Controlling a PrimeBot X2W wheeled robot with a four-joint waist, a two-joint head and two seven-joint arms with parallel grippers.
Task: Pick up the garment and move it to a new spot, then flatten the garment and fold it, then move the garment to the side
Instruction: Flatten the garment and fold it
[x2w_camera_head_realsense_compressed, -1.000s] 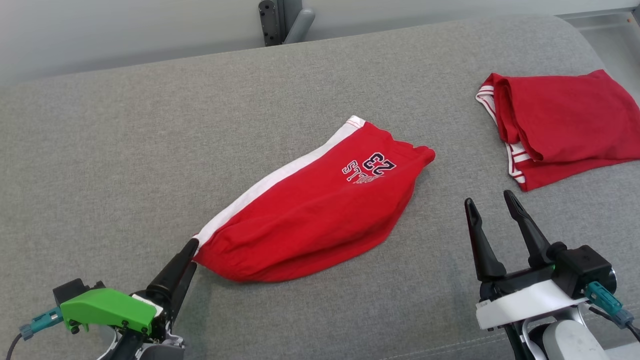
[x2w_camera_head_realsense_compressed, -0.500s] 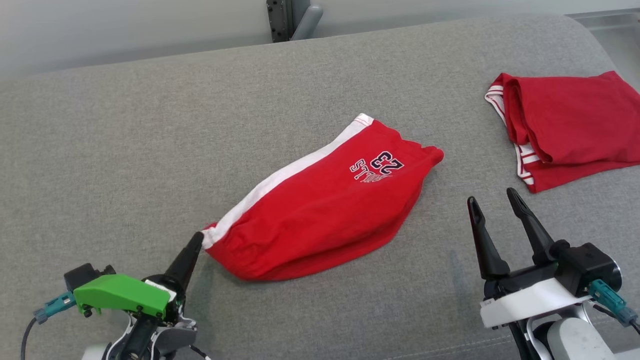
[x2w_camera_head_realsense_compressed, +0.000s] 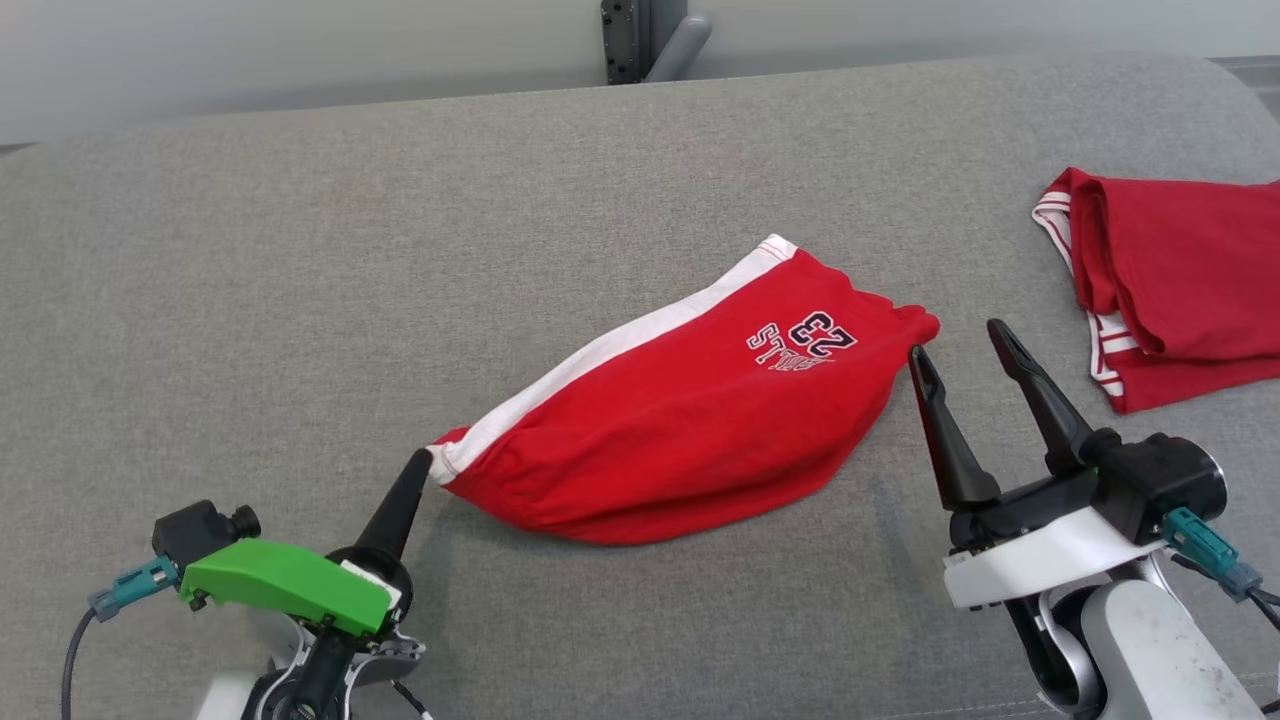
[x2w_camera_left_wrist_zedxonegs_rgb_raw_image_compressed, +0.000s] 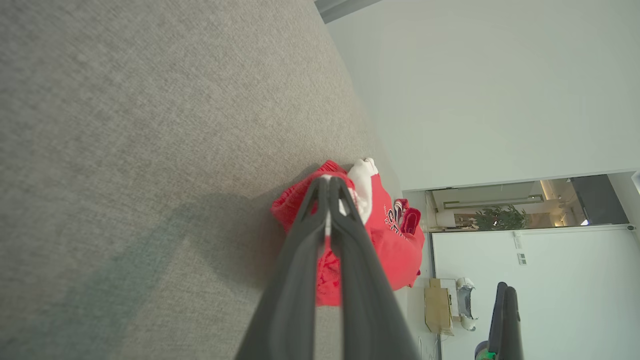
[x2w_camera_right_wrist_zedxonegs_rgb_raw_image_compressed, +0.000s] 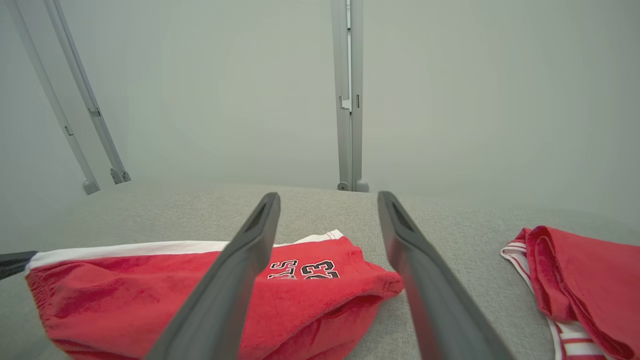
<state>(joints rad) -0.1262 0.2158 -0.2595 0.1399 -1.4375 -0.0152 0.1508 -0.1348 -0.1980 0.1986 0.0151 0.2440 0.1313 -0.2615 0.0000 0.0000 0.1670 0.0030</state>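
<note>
Red shorts (x2w_camera_head_realsense_compressed: 680, 430) with a white side stripe and a "23" print lie crumpled near the middle of the grey fabric surface (x2w_camera_head_realsense_compressed: 300, 300). They stretch from about 7 o'clock up toward 2 o'clock in the head view, print end at the 2 o'clock side. The left claw (x2w_camera_head_realsense_compressed: 422, 464) sits at 7 o'clock of the shorts, its fingers pressed together on the corner where the white stripe meets the red hem. In the left wrist view the two dark fingers (x2w_camera_left_wrist_zedxonegs_rgb_raw_image_compressed: 300, 260) meet at the tips, with red and white cloth pinched between them and bunched around them. That corner looks slightly raised; the rest of the shorts rests on the surface. The right claw (x2w_camera_head_realsense_compressed: 955, 338) is at 3 o'clock of the shorts, spread wide and holding nothing, its left fingertip just beside the shorts' print-end edge; contact cannot be told. In the right wrist view the print end of the shorts shows between and below its spread fingers (x2w_camera_right_wrist_zedxonegs_rgb_raw_image_compressed: 235, 270). A second red garment (x2w_camera_head_realsense_compressed: 1180, 290) with white striped trim lies folded at 2 o'clock, well apart from the shorts and cut by the frame's right edge. A grey post (x2w_camera_head_realsense_compressed: 640, 40) stands behind the surface at 12 o'clock.
</note>
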